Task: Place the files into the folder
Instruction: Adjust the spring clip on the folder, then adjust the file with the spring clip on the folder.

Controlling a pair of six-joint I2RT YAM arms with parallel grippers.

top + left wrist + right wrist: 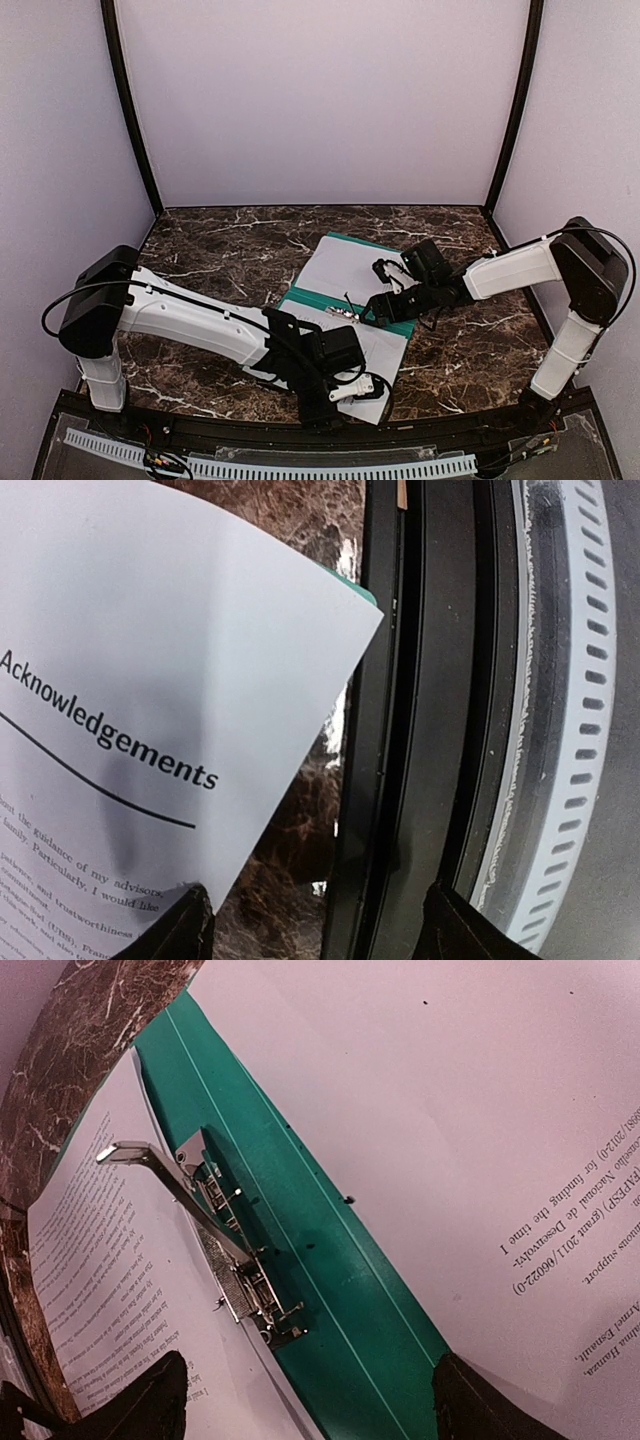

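The folder [330, 1290] lies open on the marble counter [220, 240], its green spine strip bare between two white printed sheets. The far sheet [345, 265] covers the far half and the near sheet [385, 350] covers the near half, reaching toward the black rail [420, 730] at the counter's near edge. The metal clip [235, 1260] sits along the spine with its lever lifted.

The right gripper [318, 1400] hangs directly over the spine, released, with its jaws spread wide: one finger is above the near sheet, the other above the far sheet, and the clip lies just ahead of them. Nothing is between its fingers.

The left gripper [320, 930] is at the near sheet's near corner, also released. One of its fingers [180, 925] is at the sheet's edge, below the heading "Acknowledgements"; whether it touches the paper cannot be told. The other is over the rail, off the sheet. A sliver of green folder shows past the sheet's corner.
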